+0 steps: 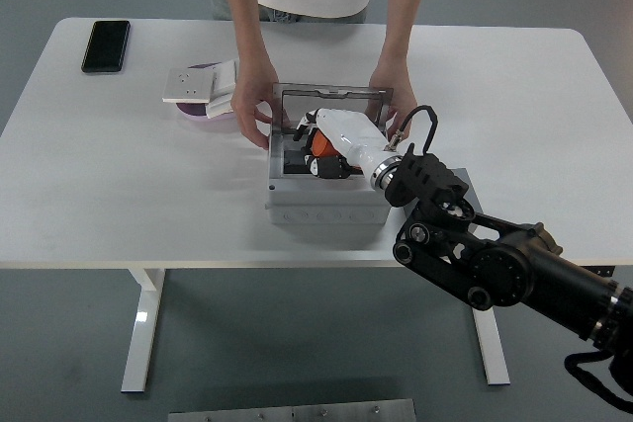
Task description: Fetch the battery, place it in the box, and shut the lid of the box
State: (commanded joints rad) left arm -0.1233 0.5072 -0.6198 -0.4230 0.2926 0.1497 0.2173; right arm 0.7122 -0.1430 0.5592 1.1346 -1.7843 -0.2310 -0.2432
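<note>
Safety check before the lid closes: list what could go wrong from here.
1. The right hand is inside the box; the upright lid could drop onto it.
2. The person's hands grip the box's far corners, close to the fingers; a pinch or bump seems possible.

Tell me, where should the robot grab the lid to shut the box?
Probably by the lid's top edge, the free one, coming from the far side and tipping it toward the robot. It stands upright at the back of the box, hinged low. A person's hands sit at both back corners, so the middle is the clear spot. The right hand is inside the box.
</note>
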